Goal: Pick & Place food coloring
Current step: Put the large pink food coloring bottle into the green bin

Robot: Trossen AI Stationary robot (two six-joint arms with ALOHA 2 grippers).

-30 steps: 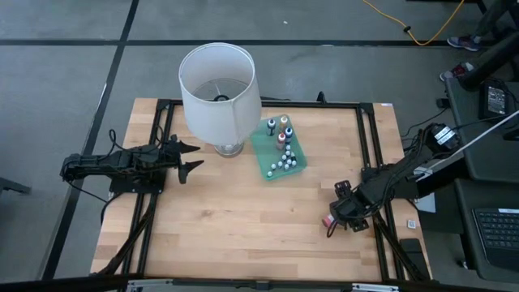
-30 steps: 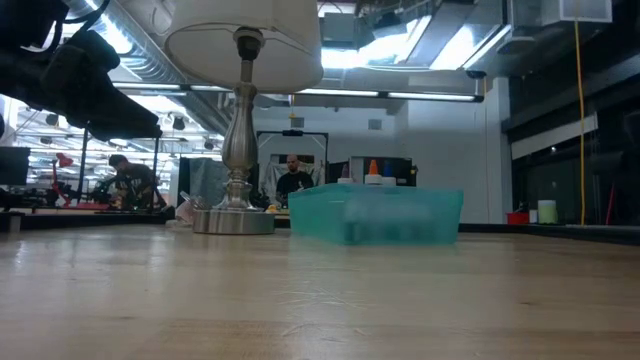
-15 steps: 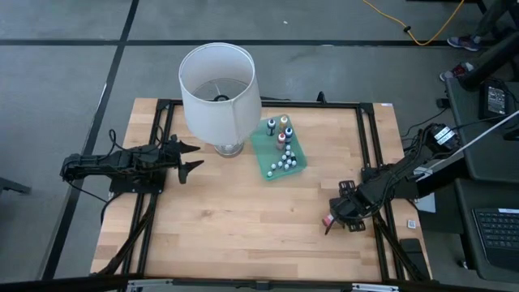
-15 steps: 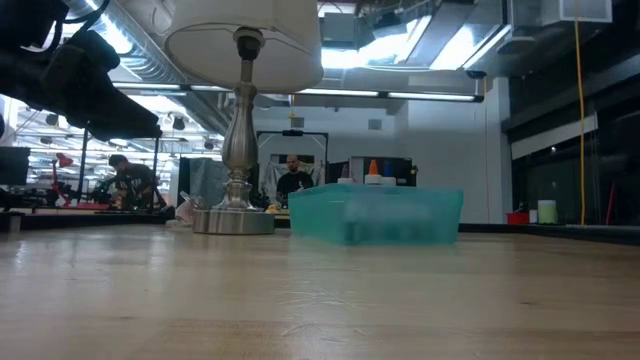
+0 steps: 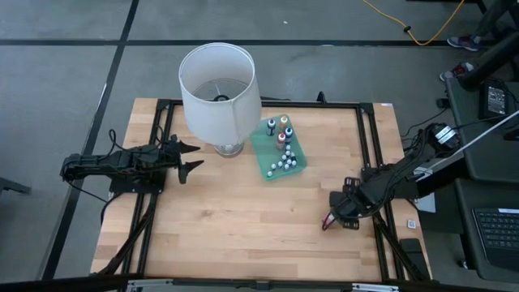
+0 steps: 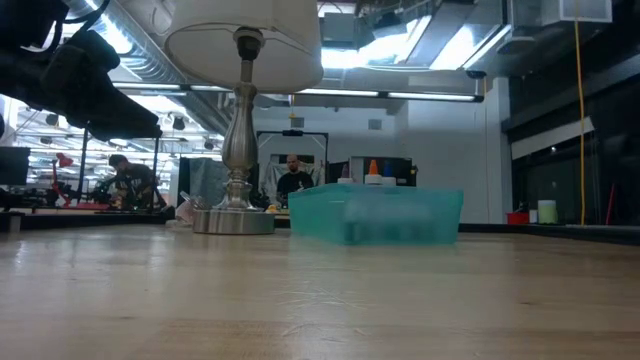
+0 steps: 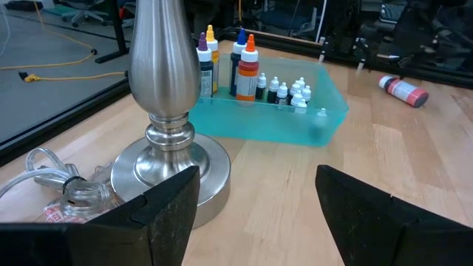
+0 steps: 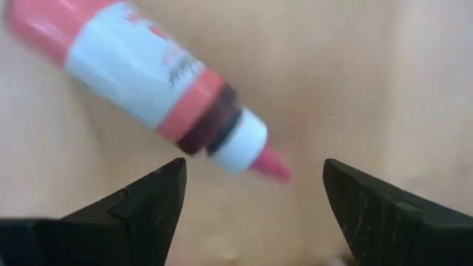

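A red food coloring bottle (image 8: 151, 74) with a white label, white collar and red tip lies on its side on the table's right part; it also shows in the high view (image 5: 327, 221) and the left wrist view (image 7: 403, 90). My right gripper (image 8: 253, 188) is open just above it, one finger on each side of its tip end, touching nothing. Several small white-capped bottles and a few taller ones stand in the green tray (image 5: 293, 165). My left gripper (image 5: 190, 156) waits open at the table's left, beside the lamp.
A lamp with a big white shade (image 5: 219, 85) and a metal base (image 7: 166, 159) stands at the far middle, left of the tray (image 7: 325, 122). A coiled clear cord (image 7: 55, 181) lies by the base. People show in the room behind (image 6: 292, 180).
My right gripper has crept a little toward the table's left, over the lying red bottle, and stays open. The bottle has kept its place.
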